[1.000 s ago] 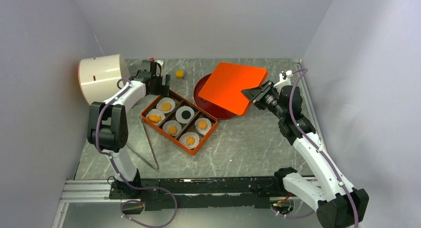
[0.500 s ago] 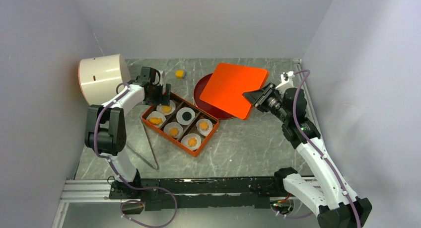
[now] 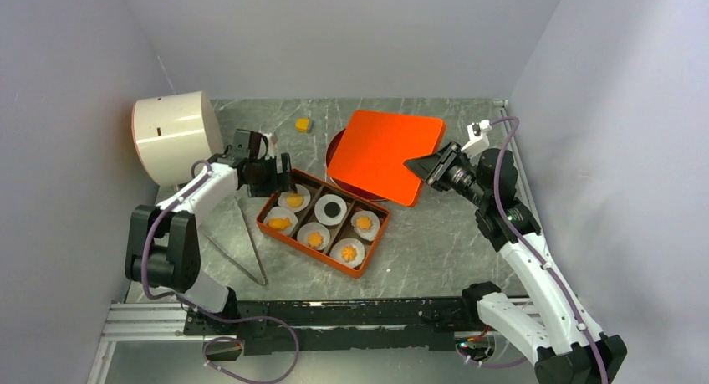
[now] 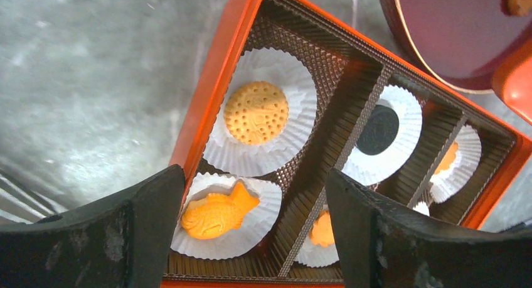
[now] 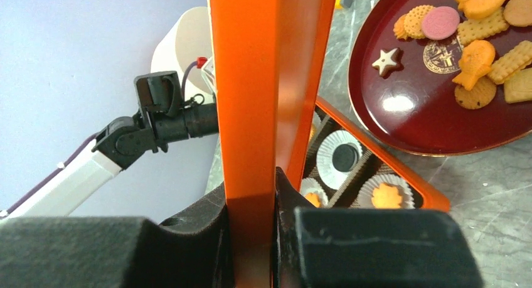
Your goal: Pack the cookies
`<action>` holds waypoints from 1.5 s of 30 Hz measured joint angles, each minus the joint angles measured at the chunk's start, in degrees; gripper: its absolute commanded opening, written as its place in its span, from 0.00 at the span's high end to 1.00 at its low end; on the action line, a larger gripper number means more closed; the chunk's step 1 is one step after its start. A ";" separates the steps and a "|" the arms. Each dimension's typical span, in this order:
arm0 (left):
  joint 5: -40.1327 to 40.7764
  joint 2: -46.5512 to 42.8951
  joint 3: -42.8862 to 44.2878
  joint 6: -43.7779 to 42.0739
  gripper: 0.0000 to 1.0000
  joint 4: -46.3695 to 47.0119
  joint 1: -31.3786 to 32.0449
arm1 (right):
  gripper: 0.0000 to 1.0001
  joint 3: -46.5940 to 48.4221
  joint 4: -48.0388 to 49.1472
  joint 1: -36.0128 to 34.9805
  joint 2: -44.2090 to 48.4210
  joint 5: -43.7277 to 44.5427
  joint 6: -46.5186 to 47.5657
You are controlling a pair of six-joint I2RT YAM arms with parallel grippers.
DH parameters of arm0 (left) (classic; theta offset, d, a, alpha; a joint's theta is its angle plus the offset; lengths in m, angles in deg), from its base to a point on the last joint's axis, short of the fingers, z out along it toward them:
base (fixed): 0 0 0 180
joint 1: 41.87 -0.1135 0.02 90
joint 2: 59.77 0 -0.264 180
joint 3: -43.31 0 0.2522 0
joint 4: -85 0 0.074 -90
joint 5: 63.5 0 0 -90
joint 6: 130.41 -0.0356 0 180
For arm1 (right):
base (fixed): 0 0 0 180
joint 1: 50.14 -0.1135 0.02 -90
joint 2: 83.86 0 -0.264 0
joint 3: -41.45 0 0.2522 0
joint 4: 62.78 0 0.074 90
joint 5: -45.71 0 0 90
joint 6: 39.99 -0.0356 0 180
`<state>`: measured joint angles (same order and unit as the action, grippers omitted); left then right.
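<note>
An orange box [image 3: 324, 223] holds six white paper cups, each with a cookie: a dotted round [image 4: 256, 112], a fish [image 4: 213, 214], a dark round [image 4: 378, 130] and orange ones. My left gripper [image 3: 272, 173] is open at the box's far left corner; in the left wrist view [image 4: 254, 238] one finger is outside the left wall and the other is over the box. My right gripper [image 3: 420, 163] is shut on the edge of the orange lid [image 3: 385, 154], holding it tilted above the dark red plate [image 5: 401, 112]. More cookies [image 5: 477, 24] lie on that plate.
A white cylinder [image 3: 171, 133] lies at the far left. A small yellow and grey block sits on the table at the back. Metal tongs [image 3: 242, 242] lie left of the box. Grey walls close in the sides and back.
The box has slid toward the front right, and my left gripper has moved along with it. My right gripper has shifted the lid slightly left and levelled it a little.
</note>
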<state>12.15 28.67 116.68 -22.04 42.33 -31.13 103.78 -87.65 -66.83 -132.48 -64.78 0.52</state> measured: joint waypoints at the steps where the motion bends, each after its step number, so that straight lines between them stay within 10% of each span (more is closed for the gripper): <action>1: -0.15 -0.61 -0.57 0.52 0.14 0.04 0.55 | 1.00 0.00 0.00 0.00 0.13 -0.24 -0.07; 14: 0.24 -13.53 -6.19 8.98 0.11 -0.22 4.79 | 1.00 -3.69 2.51 -1.40 2.14 -3.04 -4.74; 30: 22.25 -37.35 -6.38 12.48 0.03 -5.60 4.76 | 1.00 -10.78 11.63 -17.90 1.51 7.52 -13.00; 45: 22.71 -34.58 -11.72 13.88 0.03 -3.13 4.76 | 1.00 -20.26 25.09 -33.77 -5.40 24.72 -22.45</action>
<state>34.86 -5.91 104.97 -8.16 39.21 -26.36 83.52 -62.56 -100.60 -137.88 -40.06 -21.93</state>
